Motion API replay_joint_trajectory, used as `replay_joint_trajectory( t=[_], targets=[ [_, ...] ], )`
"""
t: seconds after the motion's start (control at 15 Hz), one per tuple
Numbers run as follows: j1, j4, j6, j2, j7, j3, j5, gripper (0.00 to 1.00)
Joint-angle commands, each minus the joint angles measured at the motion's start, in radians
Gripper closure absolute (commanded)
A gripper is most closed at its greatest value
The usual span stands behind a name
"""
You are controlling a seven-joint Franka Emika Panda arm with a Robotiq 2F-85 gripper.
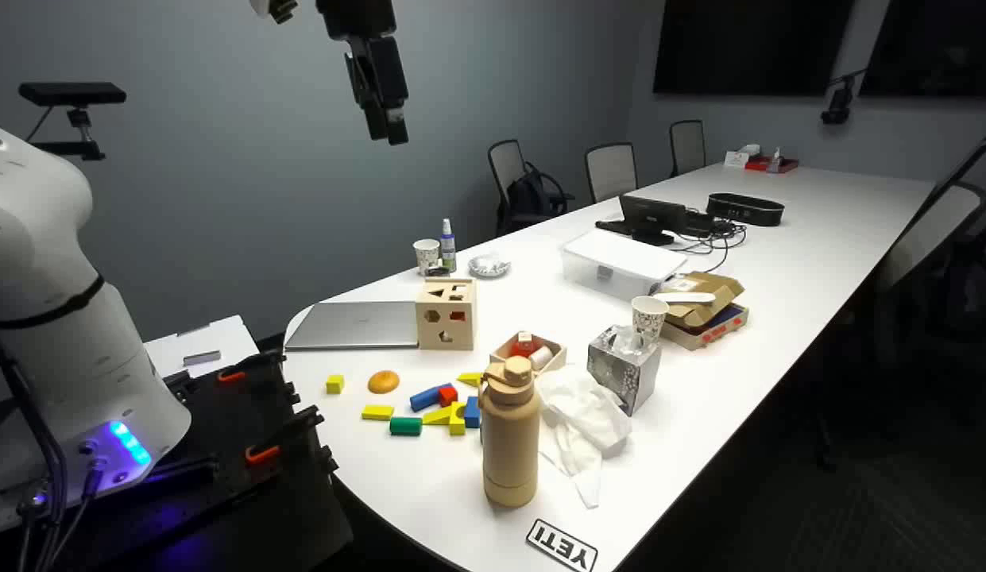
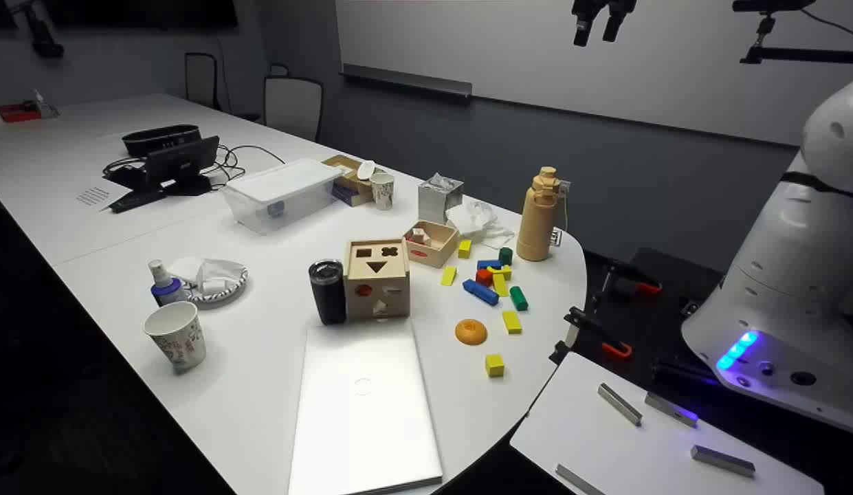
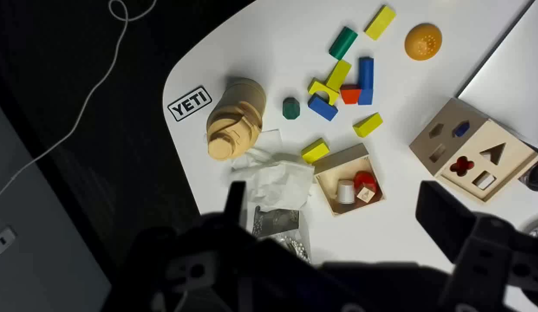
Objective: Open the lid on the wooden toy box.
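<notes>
One empty hand (image 2: 595, 40) hangs high, fingers (image 2: 583, 33) spread wide, while from where I stand the box (image 2: 378, 287), lid (image 2: 377, 256) on, sits at twelve o'clock from the laptop (image 2: 368, 416).

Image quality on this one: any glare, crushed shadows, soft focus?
In an exterior view, the laptop is nearly blown out with glare; in an exterior view, the floor sinks close to black, little detail; in the wrist view, the gripper is dark and soft-edged, while the wooden toy box looks sharper.
</notes>
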Motion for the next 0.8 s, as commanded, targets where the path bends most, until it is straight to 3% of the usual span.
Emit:
replay_joint_trajectory(
  t=[0.0, 0.13, 0.4, 0.73],
  targets=[
    [0.0, 0.003, -0.003, 0.001, -0.001, 0.0, 0.001, 0.0],
    [0.0, 0.003, 0.025, 0.021, 0.038, 0.013, 0.008, 0.0],
    [0.012, 0.019, 0.16, 0.126, 0.332, 0.12, 0.097, 0.0],
    [0.063, 0.084, 0.357, 0.37, 0.658, 0.279, 0.195, 0.0]
  ],
)
